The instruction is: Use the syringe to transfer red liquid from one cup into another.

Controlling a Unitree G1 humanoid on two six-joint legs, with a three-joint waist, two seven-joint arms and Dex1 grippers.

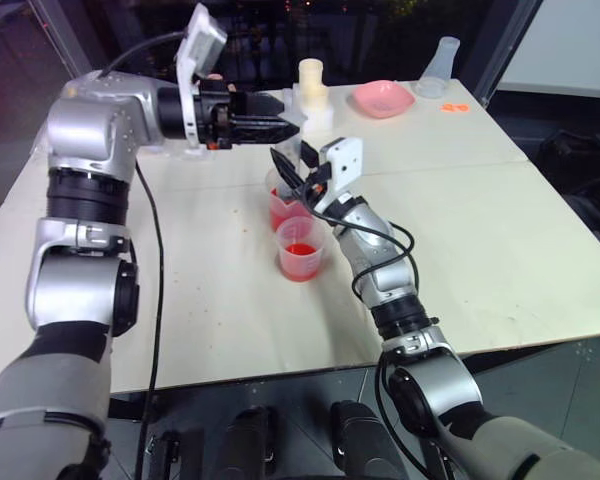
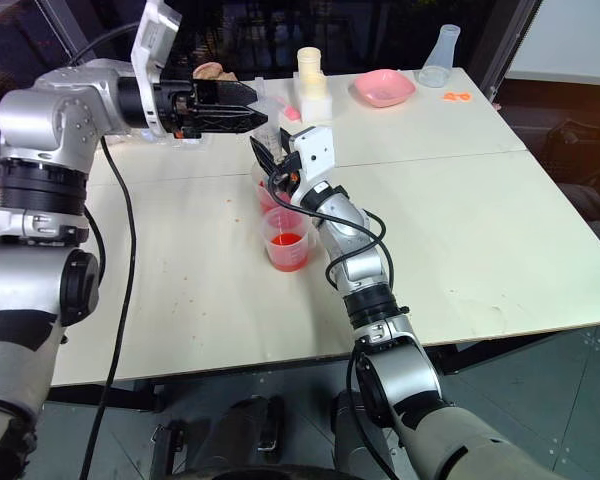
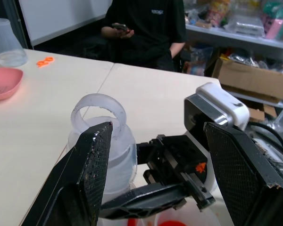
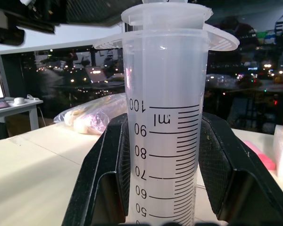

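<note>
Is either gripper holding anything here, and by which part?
The right gripper clamps the large clear plastic syringe by its graduated barrel, upright over the cups. The left gripper is open, holding nothing.

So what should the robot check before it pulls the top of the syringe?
1. Right tool shut on the syringe: ok.
2. Syringe upright: ok.
3. Syringe over the far cup of red liquid: ok.
4. Tip in the liquid: cannot tell, hidden.
5. Left tool open, at the plunger ring: ok.
6. Near cup standing upright: ok.
</note>
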